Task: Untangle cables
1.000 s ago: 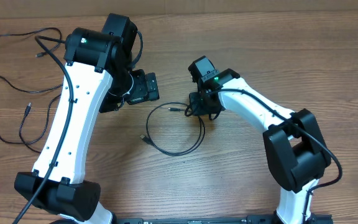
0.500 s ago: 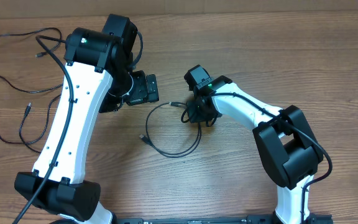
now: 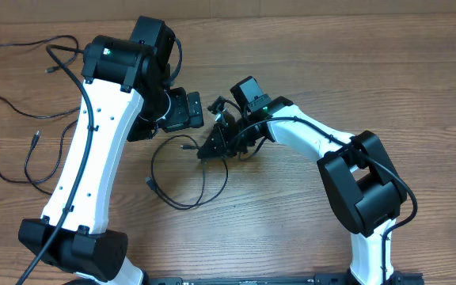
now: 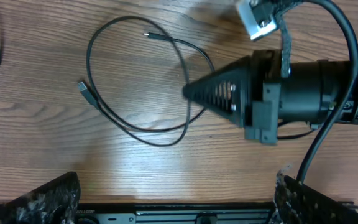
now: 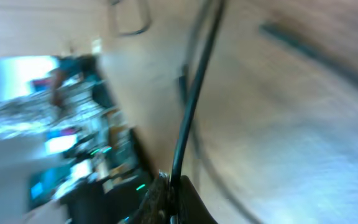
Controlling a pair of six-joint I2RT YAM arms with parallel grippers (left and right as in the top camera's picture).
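A thin black cable (image 3: 182, 178) lies in a loop on the wood table, between the two arms. My right gripper (image 3: 210, 150) is shut on this cable at the loop's right side. The blurred right wrist view shows the cord (image 5: 194, 93) pinched between the fingers (image 5: 173, 190). The left wrist view shows the same loop (image 4: 135, 127) with its plug ends (image 4: 84, 93) and the right gripper's tip (image 4: 194, 93) touching it. My left gripper (image 3: 185, 112) is open and empty above the table; its fingers (image 4: 179, 199) stand wide apart. Two more cables lie at the far left (image 3: 14, 75) (image 3: 26, 162).
The left arm's white link (image 3: 85, 158) runs between the left-hand cables and the loop. The right arm's base (image 3: 330, 278) stands at the right. The table's front edge (image 4: 185, 211) shows below the left gripper.
My right gripper has moved left and tilted, dragging the cable loop left and toward the front of the table. The left arm has not moved.
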